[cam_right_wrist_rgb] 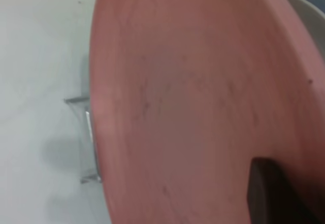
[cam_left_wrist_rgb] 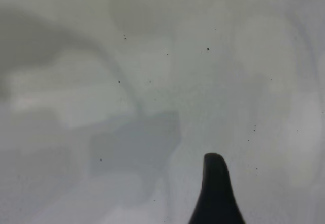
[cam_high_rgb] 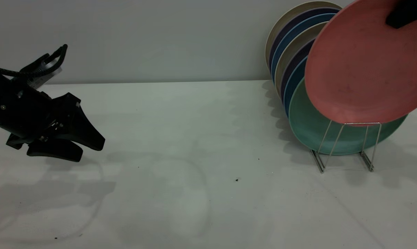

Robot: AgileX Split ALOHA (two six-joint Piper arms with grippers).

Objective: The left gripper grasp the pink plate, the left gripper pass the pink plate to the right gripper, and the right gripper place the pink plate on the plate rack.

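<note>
The pink plate (cam_high_rgb: 360,65) hangs tilted at the upper right, its lower edge level with the top of the front wire loop of the plate rack (cam_high_rgb: 367,162). My right gripper (cam_high_rgb: 403,15) is shut on the plate's upper rim. In the right wrist view the pink plate (cam_right_wrist_rgb: 198,97) fills most of the frame, with one dark finger (cam_right_wrist_rgb: 274,196) lying on it and a bit of rack wire (cam_right_wrist_rgb: 90,132) beside it. My left gripper (cam_high_rgb: 91,150) hovers low over the table at the far left, open and empty. One of its fingertips (cam_left_wrist_rgb: 215,183) shows over bare table.
A mint-green plate (cam_high_rgb: 312,131) stands in the rack just behind the pink one. Several more plates (cam_high_rgb: 291,31) in beige, navy and blue stand behind it. The grey wall runs along the table's (cam_high_rgb: 194,138) far edge.
</note>
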